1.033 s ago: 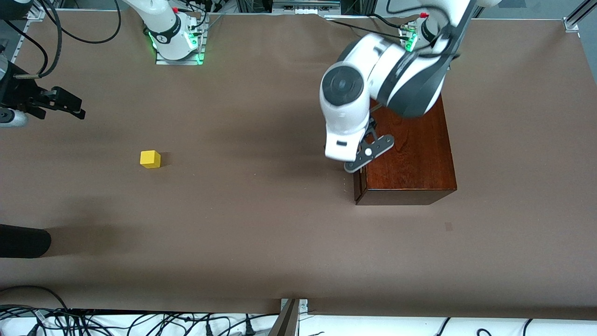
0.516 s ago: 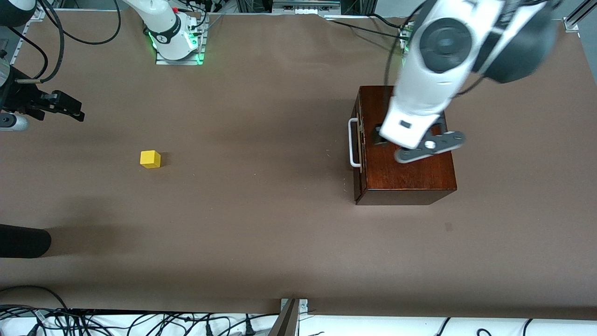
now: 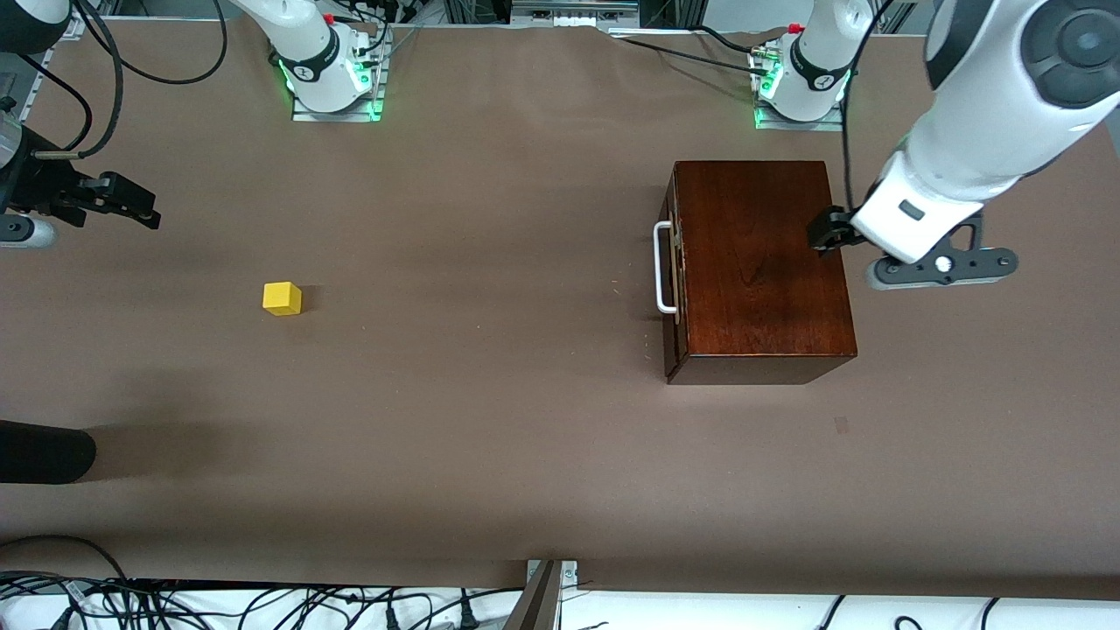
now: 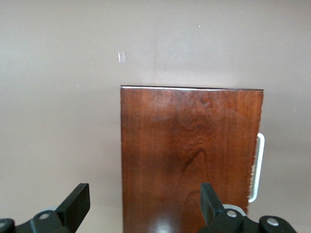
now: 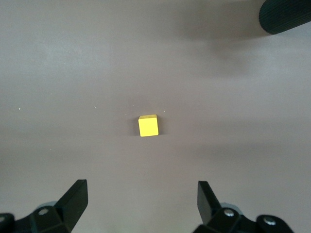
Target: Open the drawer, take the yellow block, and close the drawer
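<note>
Drawer (image 3: 670, 267) sits shut and flush in its glossy dark mahogany box (image 3: 757, 262), showing only a narrow reddish-brown front with a white U-shaped handle (image 3: 662, 267) that faces the right arm's end of the table (image 3: 525, 437). Its pale tray is hidden inside the box. In the left wrist view the box top (image 4: 189, 155) fills the middle, its grain glossy, with the handle (image 4: 256, 167) a thin white loop at one edge and the drawer front itself out of sight.

A small, plain-sided yellow block (image 3: 282, 298) rests alone on the brown table, well apart from the box, toward the right arm's end. The right wrist view shows it (image 5: 148, 125) upright with nothing touching it.

Spread wide and holding nothing, the left gripper (image 3: 879, 254) hangs over the box's edge at the left arm's end; its fingertips (image 4: 77, 201) are inside the frame.

At the view's edge the right gripper (image 3: 105, 201) waits above the table, over the yellow block, fingers (image 5: 75, 196) apart and empty. A dark rounded object (image 3: 44, 451) is cropped at the table's edge.
</note>
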Motion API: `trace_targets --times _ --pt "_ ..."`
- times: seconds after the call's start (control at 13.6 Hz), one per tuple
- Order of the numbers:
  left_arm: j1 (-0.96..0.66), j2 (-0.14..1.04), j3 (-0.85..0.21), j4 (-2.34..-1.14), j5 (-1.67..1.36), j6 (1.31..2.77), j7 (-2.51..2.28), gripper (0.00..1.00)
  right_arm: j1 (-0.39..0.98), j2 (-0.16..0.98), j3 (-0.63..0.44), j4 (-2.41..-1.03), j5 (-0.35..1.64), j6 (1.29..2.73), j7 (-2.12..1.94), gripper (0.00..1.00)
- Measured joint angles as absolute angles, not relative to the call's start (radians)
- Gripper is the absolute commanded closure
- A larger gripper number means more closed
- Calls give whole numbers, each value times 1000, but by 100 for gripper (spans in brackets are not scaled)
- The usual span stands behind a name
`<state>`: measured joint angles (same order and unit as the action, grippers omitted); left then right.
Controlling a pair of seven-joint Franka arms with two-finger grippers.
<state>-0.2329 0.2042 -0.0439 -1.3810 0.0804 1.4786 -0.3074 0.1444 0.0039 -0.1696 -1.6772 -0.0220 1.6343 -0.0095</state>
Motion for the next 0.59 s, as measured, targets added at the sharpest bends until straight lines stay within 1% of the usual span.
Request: trace_targets --times 0.15,0.3,0.44,0.59 --pt "-194 141 -37 -1483 65 1544 -230 0 144 5 -170 -1677 -24 1634 -9 0" --pt "-162 92 2 -1568 22 1592 -134 0 144 5 -170 -1676 -28 1634 -9 0" --pt "-144 72 29 -1600 2 1608 -89 0 144 5 -170 -1676 -29 1634 -9 0" --pt "-142 67 26 -1602 1 1611 -85 0 144 5 -170 -1676 -29 1635 -9 0"
